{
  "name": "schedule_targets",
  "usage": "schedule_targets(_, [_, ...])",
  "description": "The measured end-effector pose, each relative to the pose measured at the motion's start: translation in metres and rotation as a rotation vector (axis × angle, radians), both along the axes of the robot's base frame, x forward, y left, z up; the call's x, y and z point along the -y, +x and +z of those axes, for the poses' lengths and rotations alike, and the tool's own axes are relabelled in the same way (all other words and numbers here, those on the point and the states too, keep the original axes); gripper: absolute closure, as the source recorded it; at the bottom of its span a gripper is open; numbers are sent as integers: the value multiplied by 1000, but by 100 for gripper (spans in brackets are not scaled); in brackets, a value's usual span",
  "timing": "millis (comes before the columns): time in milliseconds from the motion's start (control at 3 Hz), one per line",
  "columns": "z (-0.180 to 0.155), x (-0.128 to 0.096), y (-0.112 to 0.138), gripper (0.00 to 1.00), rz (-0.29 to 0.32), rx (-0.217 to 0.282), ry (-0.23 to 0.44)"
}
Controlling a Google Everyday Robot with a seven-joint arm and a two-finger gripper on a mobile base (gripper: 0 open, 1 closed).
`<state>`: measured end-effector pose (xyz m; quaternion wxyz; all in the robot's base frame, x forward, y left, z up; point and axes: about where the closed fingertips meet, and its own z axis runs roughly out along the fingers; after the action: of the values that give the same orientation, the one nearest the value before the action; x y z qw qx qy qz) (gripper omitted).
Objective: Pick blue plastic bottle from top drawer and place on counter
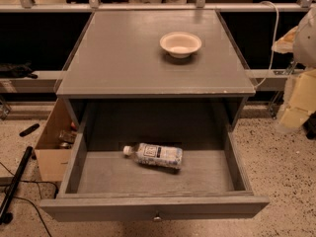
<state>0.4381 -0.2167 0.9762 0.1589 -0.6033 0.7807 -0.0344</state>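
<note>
**A:** Camera view: top drawer (207, 206) wide open, blue plastic bottle (157, 155) lying on its side on the drawer floor, cap pointing left.

**B:** So nothing's lifted yet. Grasp, lift and set-down on the counter (123, 58) of the desk (237, 107), near that white bowl (180, 44), all remain.

**A:** And the gripper (301, 93)? It's a pale shape cut off at the right edge, well apart from the bottle. It's open.

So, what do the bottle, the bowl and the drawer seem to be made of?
The blue plastic bottle: clear, slightly glossy plastic, by its see-through body. The bowl: maybe paper or foam, matte off-white. The top drawer: probably painted wood, matte grey, light wear on edges. The tool is at the right edge, apart from all three.
</note>
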Motion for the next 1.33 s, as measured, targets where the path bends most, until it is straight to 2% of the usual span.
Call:
schedule_targets(333, [-3, -1, 1, 0, 0, 0, 11])
schedule_targets(667, [-30, -16, 5, 0, -3, -1, 113])
schedule_targets(1000, [-30, -16, 5, 0, -3, -1, 113])
schedule_targets(1333, [-48, -31, 12, 0, -26, -11, 161])
